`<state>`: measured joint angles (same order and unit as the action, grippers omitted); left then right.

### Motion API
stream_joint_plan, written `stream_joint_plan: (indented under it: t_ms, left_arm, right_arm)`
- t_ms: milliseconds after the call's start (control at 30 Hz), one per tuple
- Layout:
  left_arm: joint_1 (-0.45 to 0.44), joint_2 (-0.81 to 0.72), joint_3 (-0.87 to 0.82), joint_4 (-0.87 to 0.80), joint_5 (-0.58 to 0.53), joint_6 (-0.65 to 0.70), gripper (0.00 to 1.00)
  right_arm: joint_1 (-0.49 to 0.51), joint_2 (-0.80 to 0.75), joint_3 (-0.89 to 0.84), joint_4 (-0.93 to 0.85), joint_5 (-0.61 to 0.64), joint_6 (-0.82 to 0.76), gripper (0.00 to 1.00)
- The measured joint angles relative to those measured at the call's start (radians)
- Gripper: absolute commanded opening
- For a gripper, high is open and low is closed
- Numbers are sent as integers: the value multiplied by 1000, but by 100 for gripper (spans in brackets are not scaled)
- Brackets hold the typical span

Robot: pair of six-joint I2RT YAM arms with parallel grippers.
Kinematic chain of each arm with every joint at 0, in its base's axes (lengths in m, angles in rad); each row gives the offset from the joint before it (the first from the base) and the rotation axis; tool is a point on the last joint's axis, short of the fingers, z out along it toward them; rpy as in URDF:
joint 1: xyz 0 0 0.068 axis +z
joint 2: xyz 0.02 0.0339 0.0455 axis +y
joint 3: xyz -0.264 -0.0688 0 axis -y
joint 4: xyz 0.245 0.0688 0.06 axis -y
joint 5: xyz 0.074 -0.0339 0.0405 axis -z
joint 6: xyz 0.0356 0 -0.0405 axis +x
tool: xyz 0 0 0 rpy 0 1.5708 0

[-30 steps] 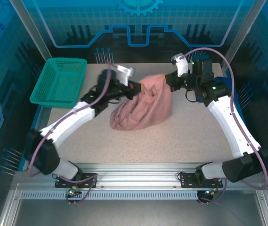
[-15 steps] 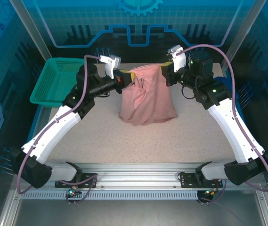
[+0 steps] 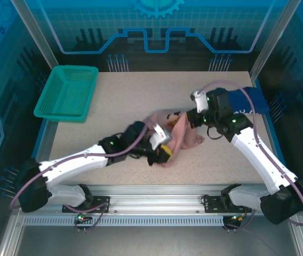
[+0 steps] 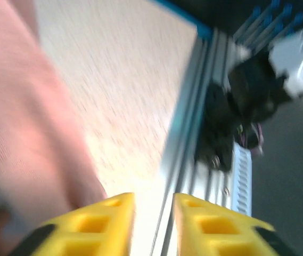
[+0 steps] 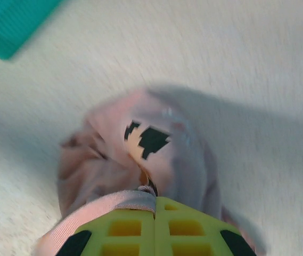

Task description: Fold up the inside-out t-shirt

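Top external: the inside-out t-shirt (image 3: 182, 136), stretched high between the 2 grippers a moment ago, now lies bunched between the left gripper (image 3: 164, 152) and the right gripper (image 3: 190, 118); laid down, hardly folded.

Left wrist: jaws narrowly parted and empty, cloth to their left.

Right wrist: jaws pinched on the hem, shirt heaped just beyond.

Teal basket (image 3: 66, 93) far left, dark blue shirt (image 3: 255, 100) far right
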<state>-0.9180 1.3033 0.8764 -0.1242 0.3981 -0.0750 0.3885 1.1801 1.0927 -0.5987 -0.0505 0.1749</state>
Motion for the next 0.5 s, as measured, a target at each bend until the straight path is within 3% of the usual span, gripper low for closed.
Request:
stream_joint_plan:
  t_ms: [100,300,500]
  left_arm:
    - [-19,19,-11,-34,-2,-13,51]
    - [90,9,-7,2,-81,-89,58]
    - [129,222,105,-37,-178,-109,65]
  right_arm:
    - [-3,-24,-118,-42,44,45,0]
    - [-3,-89,-203,-88,95,108,0]
    - [-23,-93,-203,-87,130,122,0]
